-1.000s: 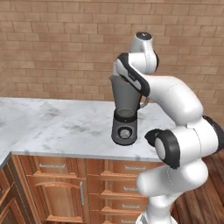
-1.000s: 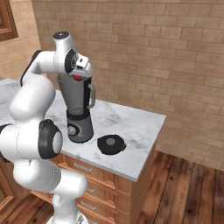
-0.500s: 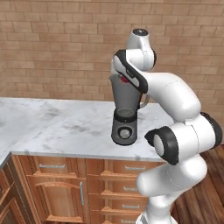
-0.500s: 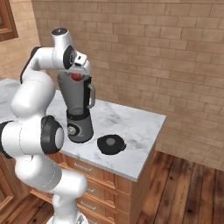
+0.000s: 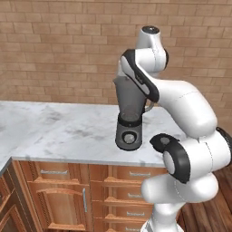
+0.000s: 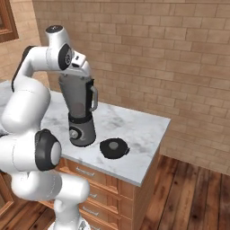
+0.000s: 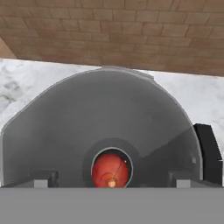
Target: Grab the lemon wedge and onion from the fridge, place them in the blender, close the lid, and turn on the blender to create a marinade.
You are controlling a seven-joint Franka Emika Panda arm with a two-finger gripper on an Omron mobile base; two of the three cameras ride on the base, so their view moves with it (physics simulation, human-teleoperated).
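My gripper (image 7: pixel 111 180) hangs just above the mouth of the blender (image 7: pixel 100 127), its fingertips (image 7: pixel 41 181) set wide apart and open with nothing between them. The onion (image 7: pixel 111 170), small and dark red, lies at the bottom of the smoky-grey jug. From the sides, the blender (image 5: pixel 130 113) (image 6: pixel 81 110) stands on the marble counter, and my hand (image 6: pixel 81 67) sits over its rim. Its lid (image 6: pixel 114 148), round and dark with a small knob, lies flat on the counter to the right of the base. The lemon wedge and the fridge are out of view.
The marble counter (image 5: pixel 54 129) (image 6: pixel 139 134) backs onto a brick wall (image 5: pixel 59 50). It ends at a right-hand edge just past the lid, above a wooden floor (image 6: pixel 197 193). Wooden drawers and cabinet doors (image 5: pixel 63 195) run below it.
The dark-red onion that sat between my fingers at the jug's mouth has dropped to the bottom of the jug, and the jaws have spread wider.
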